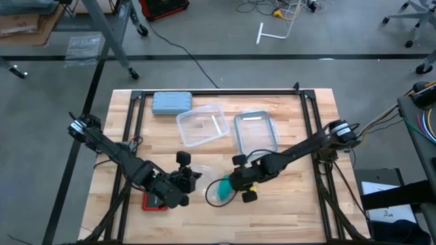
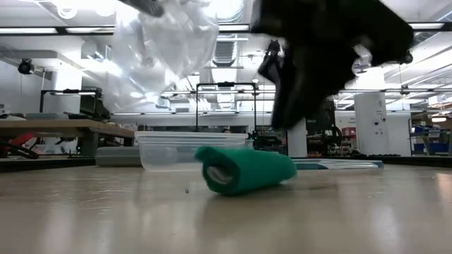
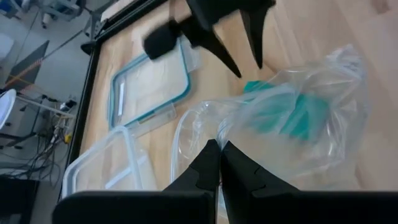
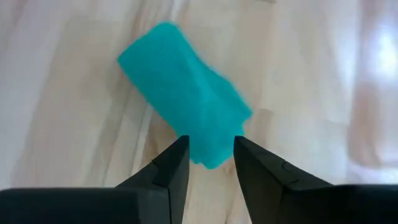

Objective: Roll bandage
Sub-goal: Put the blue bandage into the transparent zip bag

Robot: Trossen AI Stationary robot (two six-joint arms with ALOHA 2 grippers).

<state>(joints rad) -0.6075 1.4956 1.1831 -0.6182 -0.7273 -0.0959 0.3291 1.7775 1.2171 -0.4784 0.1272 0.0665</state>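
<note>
The bandage (image 2: pixel 244 171), already a short teal roll, lies on its side on the tabletop (image 1: pixel 293 197) near the front edge, between the two arms. The right pincer (image 4: pixel 209 158) hangs directly over it, fingers parted and straddling one end of the roll without clamping it, a stance that suits either a fresh grasp or a release. The left pincer (image 3: pixel 219 163) is closed on a fold of a clear plastic bag (image 3: pixel 298 118) and holds it lifted off the wood, its body hanging just beside the roll; judged from this, the bag is kept up so the roll can be put in or stays clear of it. Behind the roll stand a clear tub (image 1: pixel 201 125) and a blue-rimmed lid (image 1: pixel 256 131), with a grey-blue case (image 1: pixel 172 102) near the far edge. A red object (image 1: pixel 154 202) lies under the left arm. Open wood remains to the right of the roll; the tub limits travel backward and the front edge is close.
</note>
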